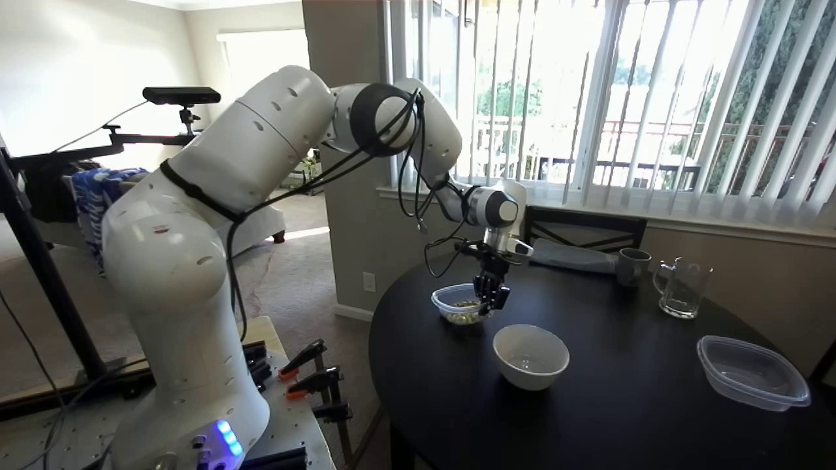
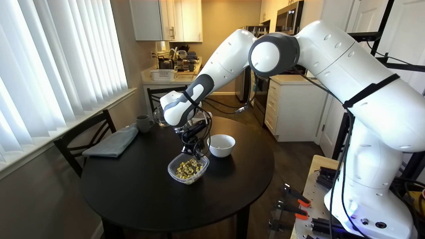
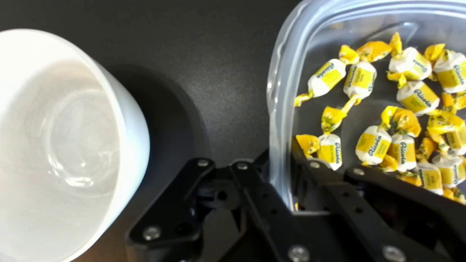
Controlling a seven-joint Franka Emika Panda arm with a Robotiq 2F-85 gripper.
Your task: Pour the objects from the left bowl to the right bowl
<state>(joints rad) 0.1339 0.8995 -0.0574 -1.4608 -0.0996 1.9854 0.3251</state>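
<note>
Candies in twisted yellow-and-white wrappers [image 3: 374, 145] are lying inside the clear plastic container with rounded corners [image 3: 282, 94], the task's left bowl, which is seemingly resting on the round black worktop [image 2: 142, 194]. The black jointed fingers [image 3: 256, 193] are straddling its rim on the side facing the round, plain white bowl [image 3: 133, 145], one inside and one outside, and are apparently clamping it. The white bowl is standing upright nearby, its visible interior showing no candies. Gripping is probably making up the step in hand; lifting and pouring are remaining. The next move is likely calling for a firm, level lift, a carry over the white bowl, then slow tipping so the candies are dropping inside.
</note>
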